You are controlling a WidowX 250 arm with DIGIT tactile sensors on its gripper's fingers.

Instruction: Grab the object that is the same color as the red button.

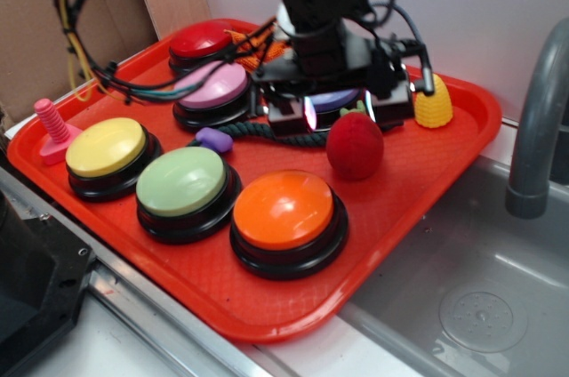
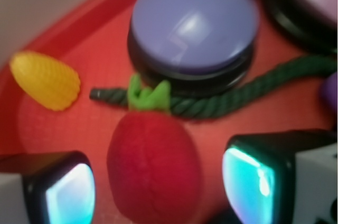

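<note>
The fuzzy red strawberry ball (image 1: 355,147) with a green stem sits on the red tray (image 1: 418,172), right of centre. In the wrist view the ball (image 2: 154,163) lies between my two fingers with a gap on each side. My gripper (image 1: 340,113) is open, just behind and above the ball, over a purple-blue button (image 2: 194,23). The dark red dome button (image 1: 202,42) stands at the tray's back left.
Pink (image 1: 213,88), yellow (image 1: 107,150), green (image 1: 183,183) and orange (image 1: 284,212) buttons fill the tray's left and front. A yellow ridged cone (image 1: 433,103) sits at the back right. A green rope (image 2: 232,100) lies behind the ball. A sink and faucet (image 1: 538,119) are on the right.
</note>
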